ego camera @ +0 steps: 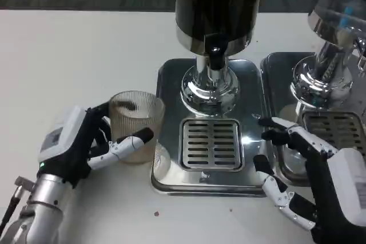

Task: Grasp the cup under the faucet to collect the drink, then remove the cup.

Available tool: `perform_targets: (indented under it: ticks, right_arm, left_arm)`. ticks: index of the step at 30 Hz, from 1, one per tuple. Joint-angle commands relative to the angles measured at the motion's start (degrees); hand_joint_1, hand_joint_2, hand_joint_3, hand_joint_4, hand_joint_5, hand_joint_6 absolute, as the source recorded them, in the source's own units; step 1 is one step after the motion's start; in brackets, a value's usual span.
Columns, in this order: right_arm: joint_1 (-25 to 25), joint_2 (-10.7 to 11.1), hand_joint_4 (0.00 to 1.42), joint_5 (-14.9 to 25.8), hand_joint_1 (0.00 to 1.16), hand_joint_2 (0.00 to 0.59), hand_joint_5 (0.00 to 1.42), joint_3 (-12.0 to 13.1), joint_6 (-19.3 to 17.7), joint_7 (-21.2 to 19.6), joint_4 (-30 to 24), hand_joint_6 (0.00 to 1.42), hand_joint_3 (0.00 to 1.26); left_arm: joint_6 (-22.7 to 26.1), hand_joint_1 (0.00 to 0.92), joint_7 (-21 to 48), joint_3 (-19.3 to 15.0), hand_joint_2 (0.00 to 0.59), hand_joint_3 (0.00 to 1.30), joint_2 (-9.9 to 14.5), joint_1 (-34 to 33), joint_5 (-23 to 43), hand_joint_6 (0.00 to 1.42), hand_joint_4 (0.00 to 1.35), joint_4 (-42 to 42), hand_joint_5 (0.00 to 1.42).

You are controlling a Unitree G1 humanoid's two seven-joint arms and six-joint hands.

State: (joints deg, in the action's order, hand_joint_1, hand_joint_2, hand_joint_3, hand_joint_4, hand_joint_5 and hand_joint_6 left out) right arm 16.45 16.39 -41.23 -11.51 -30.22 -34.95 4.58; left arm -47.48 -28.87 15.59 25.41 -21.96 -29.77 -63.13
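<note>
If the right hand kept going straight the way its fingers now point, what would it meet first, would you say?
Probably the dark dispenser over the drip tray: the right hand points up-left, fingers spread over the tray's right edge. Its height above the tray is unclear.
</note>
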Motion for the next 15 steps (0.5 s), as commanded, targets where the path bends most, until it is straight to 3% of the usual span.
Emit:
perform_targets:
  ticks: [1,15]
  right_arm:
    - [0.2,0.0,0.47,0.0,0.45,0.399,0.49,0.2,-0.8,-0.2,0.1,0.51,0.37]
    - [2.9,-0.6,0.47,-0.5,0.45,0.397,0.49,0.8,-0.2,-0.8,-2.2,0.51,0.37]
  left_arm:
    - [-2.6,0.179,-1.6,-0.3,0.175,0.46,-0.6,-0.4,-0.4,0.96,0.61,2.9,0.85]
    - [-1.0,0.179,2.4,2.4,0.176,0.45,-5.3,-4.9,-2.1,0.89,0.59,1.7,0.83]
